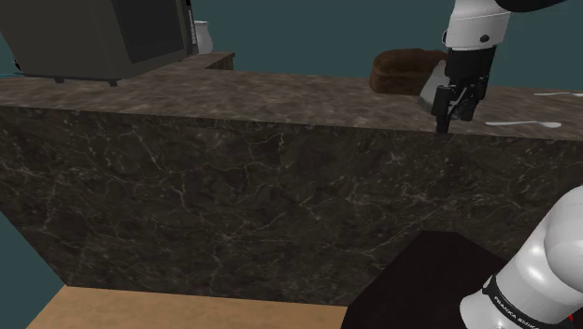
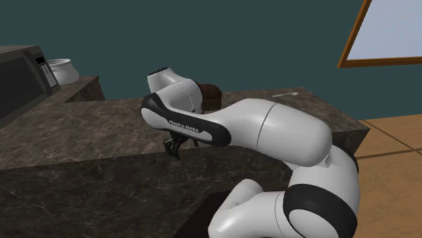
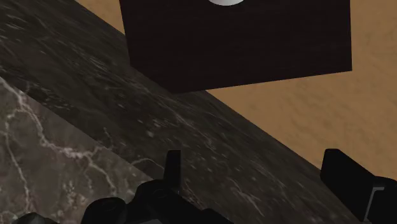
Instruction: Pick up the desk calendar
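Shoulder view puts the gripper (image 1: 451,121) pointing down at the front edge of a dark marble counter (image 1: 234,103), towards that view's right, with the white arm coming down to it from above. The desk calendar (image 1: 428,93) seems to be the pale grey thing on the counter top just behind the gripper. It is partly hidden by the hand and sits beside a brown basket (image 1: 404,71). Whether the fingers touch it cannot be told from here. A thin white spoon (image 1: 523,124) lies further towards the shoulder view's right. A dark microwave (image 1: 93,37) and a white pot (image 1: 201,37) stand at the far left end. In the wrist view the gripper (image 3: 254,159) has its two black fingers (image 3: 173,167) spread wide with nothing between them. Beyond them are the counter's edge, the wooden floor (image 3: 318,108) and the dark stand (image 3: 242,51). The second exterior view shows the gripper (image 2: 174,147) low at the counter's front lip under the bent arm, with the basket (image 2: 211,94) behind the arm.
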You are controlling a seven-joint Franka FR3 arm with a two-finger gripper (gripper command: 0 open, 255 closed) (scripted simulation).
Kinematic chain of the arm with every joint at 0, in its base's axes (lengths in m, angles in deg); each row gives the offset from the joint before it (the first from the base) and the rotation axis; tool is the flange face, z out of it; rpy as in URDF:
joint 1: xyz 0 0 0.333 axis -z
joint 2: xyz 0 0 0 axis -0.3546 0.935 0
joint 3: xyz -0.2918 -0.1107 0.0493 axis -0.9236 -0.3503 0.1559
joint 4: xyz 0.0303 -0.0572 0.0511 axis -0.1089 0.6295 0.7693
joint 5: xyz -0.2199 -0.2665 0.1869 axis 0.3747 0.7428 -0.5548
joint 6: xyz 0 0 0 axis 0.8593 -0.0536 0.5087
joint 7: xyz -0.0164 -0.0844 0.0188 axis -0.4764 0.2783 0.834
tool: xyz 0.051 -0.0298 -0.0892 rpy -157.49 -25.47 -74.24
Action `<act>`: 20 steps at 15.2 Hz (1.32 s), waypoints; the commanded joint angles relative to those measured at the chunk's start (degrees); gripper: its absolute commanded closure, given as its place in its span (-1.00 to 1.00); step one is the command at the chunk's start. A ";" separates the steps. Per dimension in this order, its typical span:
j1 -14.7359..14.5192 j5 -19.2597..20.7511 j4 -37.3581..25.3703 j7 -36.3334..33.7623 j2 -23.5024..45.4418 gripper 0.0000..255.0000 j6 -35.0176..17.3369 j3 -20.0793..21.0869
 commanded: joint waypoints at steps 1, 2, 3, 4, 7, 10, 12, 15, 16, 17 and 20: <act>0.00 0.00 0.00 0.00 0.00 -1.00 0.00 0.00; 0.87 0.43 -1.15 -0.66 0.68 -1.00 -0.74 -0.60; 1.72 0.82 -2.30 -1.31 1.33 -1.00 -1.46 -1.19; 2.55 1.19 -3.46 -1.96 1.95 -1.00 -2.15 -1.79; 4.93 2.16 -6.95 -3.92 3.69 -1.00 -4.08 -3.57; 7.16 2.93 -10.42 -5.88 5.21 -1.00 -5.83 -5.36; 8.58 3.34 -12.72 -7.18 6.10 -1.00 -6.92 -6.56; 10.64 3.82 -16.09 -9.12 7.26 -1.00 -8.44 -8.36; 11.30 3.94 -17.19 -9.77 7.60 -1.00 -8.93 -8.96; 11.96 4.05 -18.27 -10.42 7.92 -1.00 -9.40 -9.57; 12.46 4.26 -16.92 -11.05 7.46 -1.00 -11.13 -10.06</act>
